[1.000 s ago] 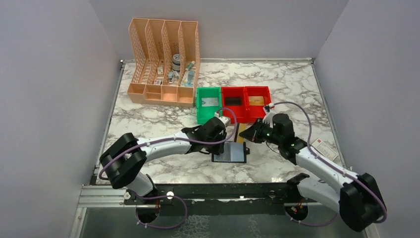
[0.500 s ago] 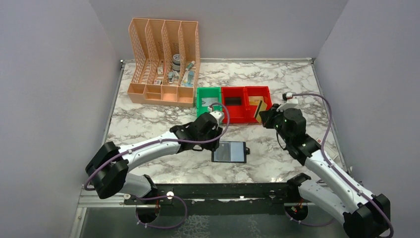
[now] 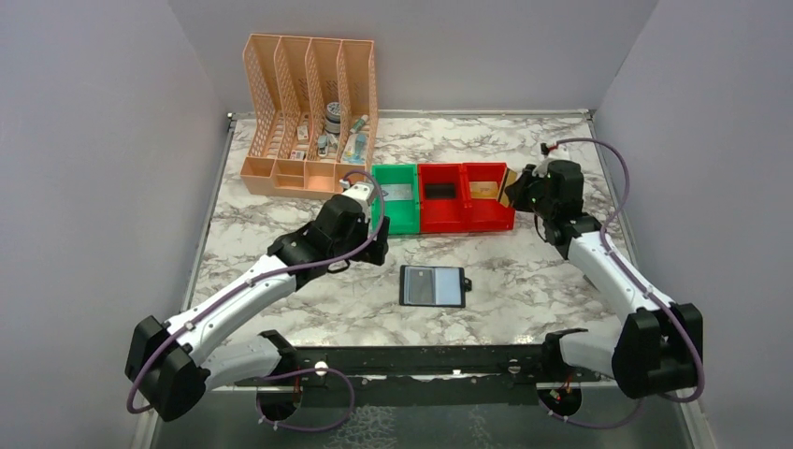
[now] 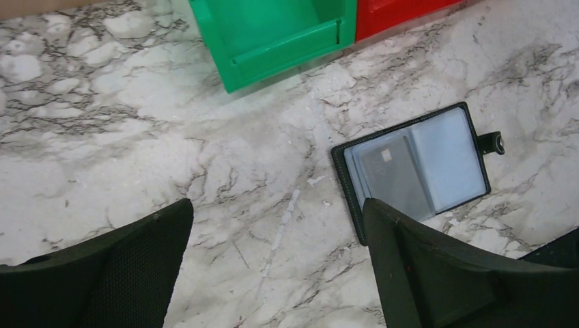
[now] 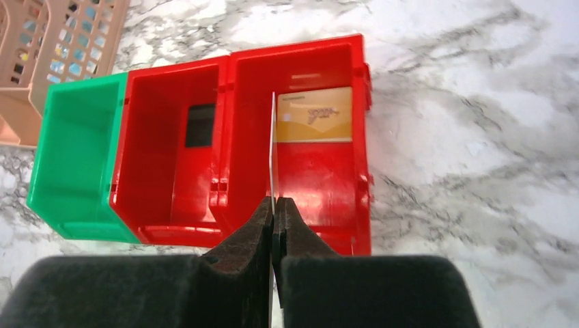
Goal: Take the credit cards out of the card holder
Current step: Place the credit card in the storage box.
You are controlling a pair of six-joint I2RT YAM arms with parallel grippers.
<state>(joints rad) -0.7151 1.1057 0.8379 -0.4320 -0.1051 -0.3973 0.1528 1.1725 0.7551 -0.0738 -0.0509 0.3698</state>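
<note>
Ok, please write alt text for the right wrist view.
The right gripper, shut, pinches a thin card edge-on. Beyond it, a red bin holds a tan card, beside a second red bin and a green bin.

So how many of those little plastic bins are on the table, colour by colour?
Green bin: 1
Red bins, the middle one and the right-hand one: 2
Total: 3
</note>
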